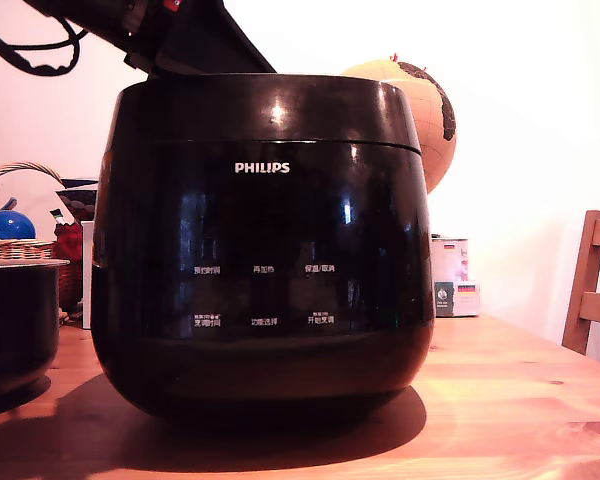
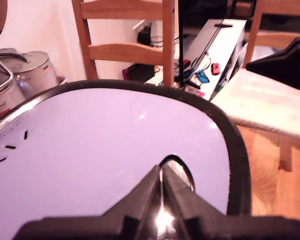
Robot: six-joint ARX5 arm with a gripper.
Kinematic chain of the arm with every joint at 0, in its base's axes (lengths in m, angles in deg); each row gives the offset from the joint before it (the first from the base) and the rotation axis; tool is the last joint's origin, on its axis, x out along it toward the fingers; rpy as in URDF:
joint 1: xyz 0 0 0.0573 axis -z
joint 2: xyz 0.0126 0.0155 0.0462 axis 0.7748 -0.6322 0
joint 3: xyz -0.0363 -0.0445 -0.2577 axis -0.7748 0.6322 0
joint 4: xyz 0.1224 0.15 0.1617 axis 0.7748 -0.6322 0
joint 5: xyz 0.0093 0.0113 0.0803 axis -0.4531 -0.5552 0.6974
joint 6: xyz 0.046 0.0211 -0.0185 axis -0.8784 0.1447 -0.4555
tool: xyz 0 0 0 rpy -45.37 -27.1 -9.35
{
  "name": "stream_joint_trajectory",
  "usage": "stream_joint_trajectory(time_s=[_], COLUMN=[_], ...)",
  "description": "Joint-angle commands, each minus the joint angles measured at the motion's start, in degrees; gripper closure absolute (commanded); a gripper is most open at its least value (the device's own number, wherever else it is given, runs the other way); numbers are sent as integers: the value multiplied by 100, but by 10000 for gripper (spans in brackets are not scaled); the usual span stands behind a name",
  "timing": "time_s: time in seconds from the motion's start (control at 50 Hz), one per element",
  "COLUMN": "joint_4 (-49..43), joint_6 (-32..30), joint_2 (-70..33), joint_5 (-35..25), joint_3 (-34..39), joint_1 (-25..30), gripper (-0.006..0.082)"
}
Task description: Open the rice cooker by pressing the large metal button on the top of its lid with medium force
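Pressing step: your claw [image 2: 162, 175], tips together, sits at the metal button [image 2: 182, 172] on the still-seated lid [image 1: 270, 105] of the rice cooker [image 1: 263, 280]; push straight down, medium force.

The cooker [image 1: 263, 250] fills most of the view, glossy black, on a wooden table [image 1: 520, 400]. Its lid [image 1: 270, 105] is down, the seam running level beneath it. The dark arm [image 1: 150, 30] reaches in over the lid's top, where the gripper itself is hidden behind the rim. Below and off toward the exterior view's left sits a smaller black pot [image 1: 15, 320]; behind it a basket [image 1: 20, 245] holds a blue ball [image 1: 7, 225]. A globe [image 1: 430, 110] stands behind the cooker toward the right, with a chair [image 1: 592, 285] farther out.
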Motion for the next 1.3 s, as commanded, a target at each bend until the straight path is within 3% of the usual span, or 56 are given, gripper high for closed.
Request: stream_joint_trajectory(time_s=[0.0, 0.26, 0.4, 1.28], joint_4=[-505, 610, 855, -671], joint_6=[-90, 428, 710, 743], joint_2=[-402, -177, 184, 1899], joint_5=[129, 133, 474, 1504], joint_3=[514, 511, 511, 511], joint_1=[31, 7, -44, -1252], gripper=[789, 789, 789, 789])
